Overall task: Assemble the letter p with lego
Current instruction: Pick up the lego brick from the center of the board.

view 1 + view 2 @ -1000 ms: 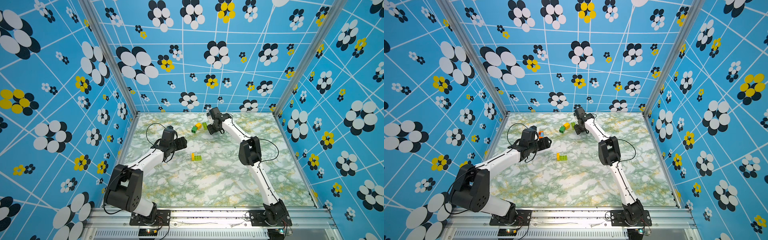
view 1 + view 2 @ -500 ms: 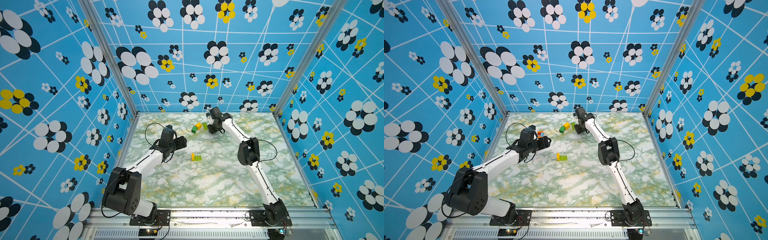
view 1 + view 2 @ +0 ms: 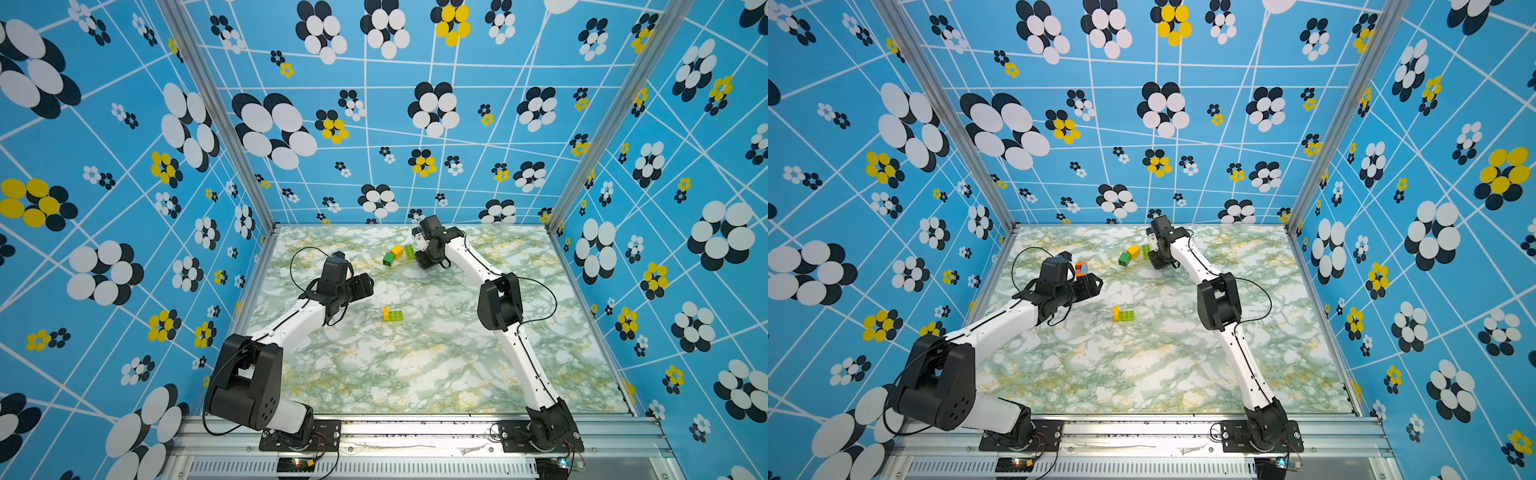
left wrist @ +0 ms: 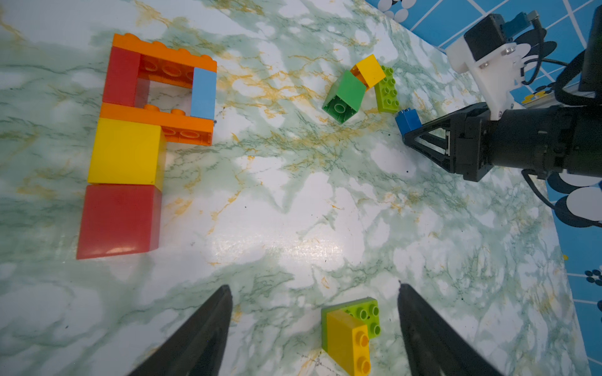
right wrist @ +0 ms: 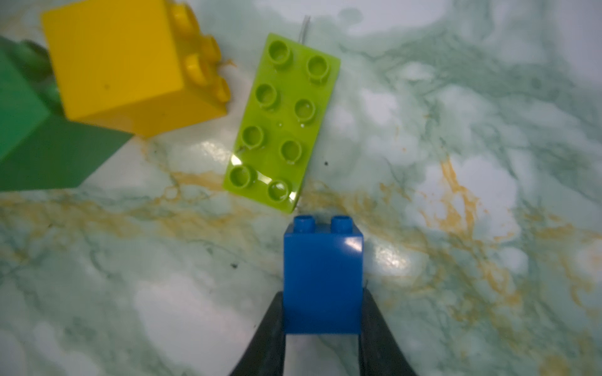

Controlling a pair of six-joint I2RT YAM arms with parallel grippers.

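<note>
Bimanual workcell with a marbled tabletop point(image 3: 415, 374) enclosed by blue flower-patterned walls point(image 3: 124, 166). In the right wrist view, the right gripper point(image 5: 322, 312) is clamped on a dark blue brick point(image 5: 322, 276), one black finger against each side face, with the studs pointing away from the camera. Just beyond those studs lies a lime oblong brick point(image 5: 283, 120), studs up and flat on the table; whether the two touch cannot be told. Beside it, toward the upper left of that frame, a yellow square brick point(image 5: 130, 65) lies on its side against a green square brick point(image 5: 39, 146). In both top views this cluster sits near the back centre of the table, next to the right arm's wrist point(image 3: 432, 249). In the left wrist view, the left gripper point(image 4: 312, 332) hangs with its two fingers well apart and nothing between them at the tips; a small yellow brick joined to a lime brick point(image 4: 351, 328) lies on the table between the fingers in that frame. The assembled lego figure point(image 4: 143, 136) occupies the upper left of the left wrist frame: two orange oblong bricks, a red brick and a light blue brick form a closed loop, with a yellow and a red square brick continuing the stem below. In a top view only a corner of it shows behind the left arm point(image 3: 1081, 268).
</note>
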